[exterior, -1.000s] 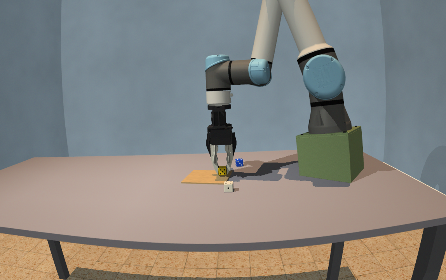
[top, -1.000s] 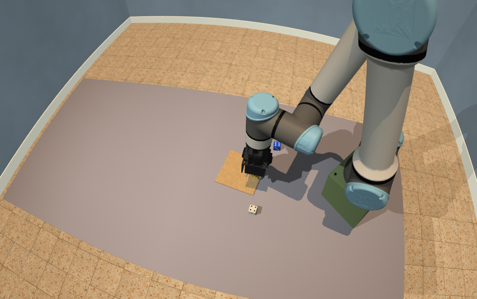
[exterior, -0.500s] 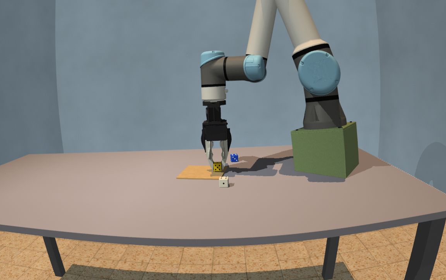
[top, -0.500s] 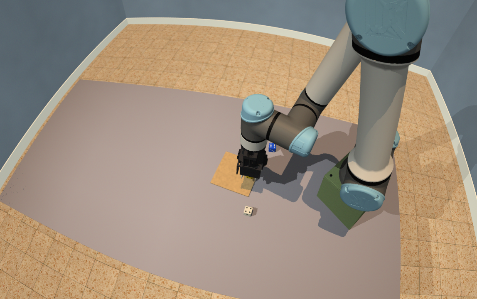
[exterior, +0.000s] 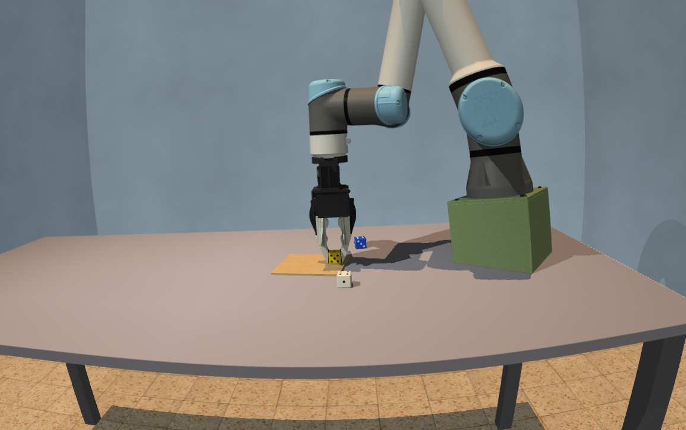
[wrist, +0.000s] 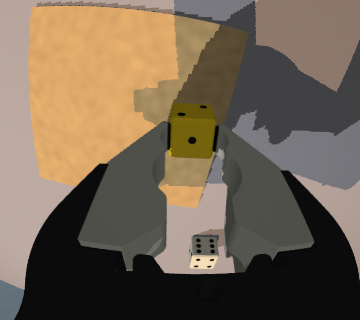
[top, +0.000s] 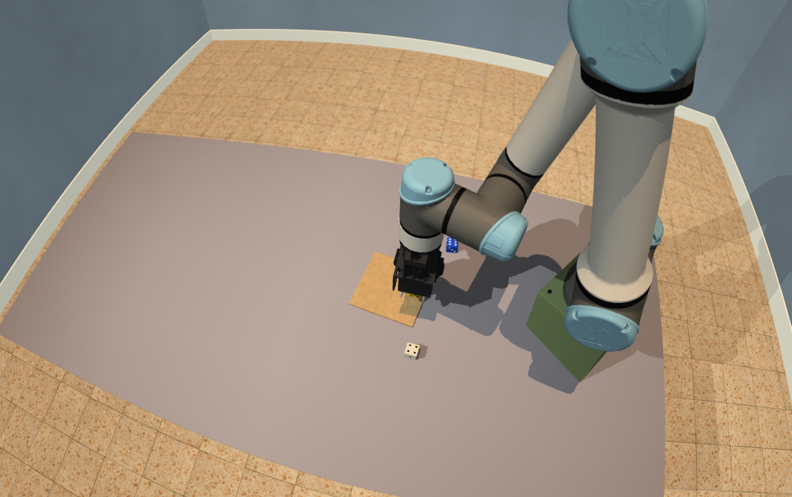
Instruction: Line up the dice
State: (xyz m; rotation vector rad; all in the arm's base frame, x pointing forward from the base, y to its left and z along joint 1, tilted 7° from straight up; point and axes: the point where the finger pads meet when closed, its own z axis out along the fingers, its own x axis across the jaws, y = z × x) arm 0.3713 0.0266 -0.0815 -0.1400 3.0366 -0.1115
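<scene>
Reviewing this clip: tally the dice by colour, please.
Yellow die with black pips: 1
White die with black pips: 1
Blue die with white pips: 1
Total: 3

Top view: high, steep downward slant, robot at right, whole counter nearly covered. Exterior view: low, from the near side, facing the far wall; moderate range. Wrist view: close, downward past the gripper. Top and exterior share: counter, robot, mat.
</scene>
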